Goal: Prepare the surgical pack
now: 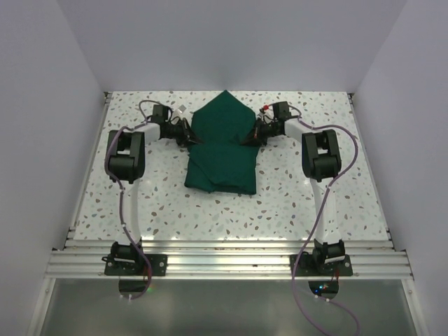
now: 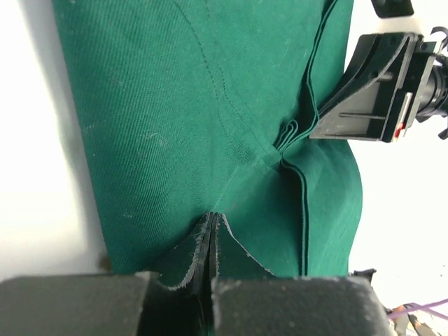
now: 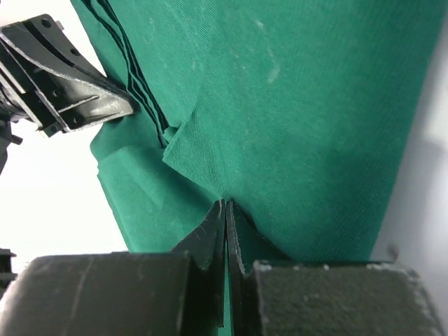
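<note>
Cloth (image 1: 221,150) lies between your arms, long axis near to far; left gripper (image 1: 185,133) and right gripper (image 1: 250,137) each pinch its side edge.

- The left arm (image 1: 126,155) and right arm (image 1: 320,155) had white links and black joint housings.
- A purple cable (image 1: 127,210) ran along each arm.
- Each base bracket (image 1: 134,265) was black.
- The fingers (image 2: 183,264) were black and wedge-shaped, with scuffed pale edges.

Cloth (image 1: 222,150) plain dark green, fine twill weave; counter (image 1: 161,203) white with grey-brown speckle; left claw (image 2: 211,222) and right claw (image 3: 225,206) matte black; cables (image 1: 127,210) purple.
</note>
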### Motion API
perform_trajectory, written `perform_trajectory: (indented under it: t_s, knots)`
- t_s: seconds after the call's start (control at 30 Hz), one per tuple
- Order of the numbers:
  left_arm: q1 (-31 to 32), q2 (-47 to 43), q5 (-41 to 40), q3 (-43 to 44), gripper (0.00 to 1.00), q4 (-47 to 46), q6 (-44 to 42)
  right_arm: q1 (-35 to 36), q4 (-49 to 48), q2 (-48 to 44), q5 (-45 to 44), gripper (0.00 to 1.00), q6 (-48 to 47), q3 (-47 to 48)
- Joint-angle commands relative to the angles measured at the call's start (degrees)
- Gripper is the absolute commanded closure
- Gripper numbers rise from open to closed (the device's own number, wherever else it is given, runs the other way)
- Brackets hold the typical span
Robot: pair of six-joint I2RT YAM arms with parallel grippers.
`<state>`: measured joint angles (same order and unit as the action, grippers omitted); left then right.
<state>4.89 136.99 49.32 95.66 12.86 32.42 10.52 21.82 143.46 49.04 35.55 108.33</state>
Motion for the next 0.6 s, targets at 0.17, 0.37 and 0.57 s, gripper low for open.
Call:
perform_trajectory:
  t_s: [0.17,0.37,0.57]
  knots:
    - [-0.75,-4.97,-6.69,-16.47,1.00,4.62,-7.10,-0.07,7.71,-4.15,-4.48,1.00,-7.86,-9.90]
    - [-0.75,-9.01,-8.18,-10.76,1.00,7.18,-10.89,0.02,12.71,-7.31,-7.37,1.00,-9.71,-2.45]
    - [-1.02,-11.84,-9.07,-4.79,0.87,-0.03,-8.52,-0.06,4.81,-9.61,-6.93,0.92,-3.65,2.03]
